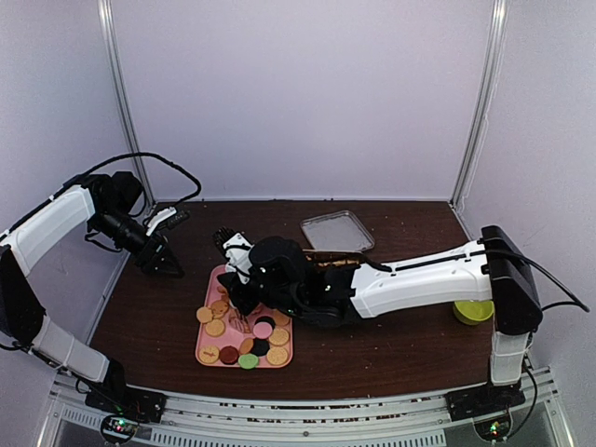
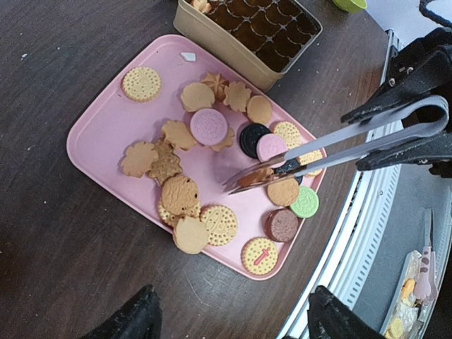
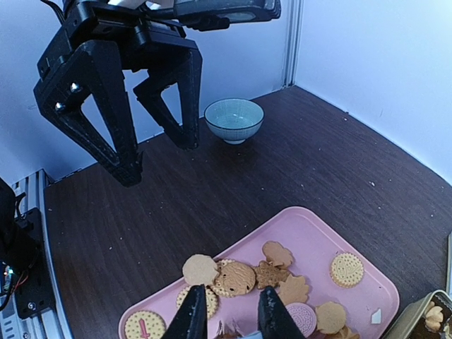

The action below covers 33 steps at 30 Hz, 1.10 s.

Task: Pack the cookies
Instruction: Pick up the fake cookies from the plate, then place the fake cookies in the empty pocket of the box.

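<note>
My right gripper (image 3: 232,321) sits nearest, pressed onto metal tongs (image 2: 339,145) whose tips pinch one tan biscuit over the tray. The table (image 2: 56,247) is dark wood grain flecked with crumbs, with pale walls (image 1: 298,93) around it. The cookies (image 2: 209,126) lie loose on a pink tray (image 2: 106,120). The gold tin (image 2: 219,44) just beside it holds brown paper cups (image 2: 247,21). A teal bowl (image 3: 234,119) stands well apart. My left gripper (image 3: 159,159) hovers with its fingers spread.

I get soft, even light in all three views: the pale walls glow, the dark worktop (image 1: 168,317) reads clearly and shadows are faint. The left wrist view bends at its edges. The cookies (image 2: 180,194) look sharp, the tongs (image 2: 367,138) carry a dull sheen, and the nearest black parts at the wrist views' bottom edges blur.
</note>
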Motion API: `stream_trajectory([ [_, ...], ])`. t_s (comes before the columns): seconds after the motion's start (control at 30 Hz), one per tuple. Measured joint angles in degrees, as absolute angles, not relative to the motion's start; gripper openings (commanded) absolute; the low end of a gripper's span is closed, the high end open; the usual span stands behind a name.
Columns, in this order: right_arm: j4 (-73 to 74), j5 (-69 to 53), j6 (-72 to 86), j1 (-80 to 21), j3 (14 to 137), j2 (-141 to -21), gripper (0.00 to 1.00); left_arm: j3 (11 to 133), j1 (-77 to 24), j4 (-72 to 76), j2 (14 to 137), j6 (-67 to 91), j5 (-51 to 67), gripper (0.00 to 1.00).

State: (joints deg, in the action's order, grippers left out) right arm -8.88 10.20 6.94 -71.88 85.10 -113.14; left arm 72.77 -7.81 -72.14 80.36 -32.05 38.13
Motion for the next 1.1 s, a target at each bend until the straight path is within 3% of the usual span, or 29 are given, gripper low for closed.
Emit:
stream_trajectory([
  [0.3, -8.4, 10.1, 7.4, -69.6, 82.3, -108.3, 0.04, 72.8, -7.8, -72.2, 80.4, -32.1, 38.2, 0.73],
  [0.7, -9.4, 15.8, 2.0, -53.9, 72.1, -84.6, 0.01, 72.8, -7.8, -72.7, 80.4, -32.3, 38.2, 0.73],
  [1.1, -4.1, 18.5, 1.1, -43.4, 64.6, -83.7, 0.02, 72.8, -7.8, -72.8, 80.4, -32.3, 38.2, 0.73],
])
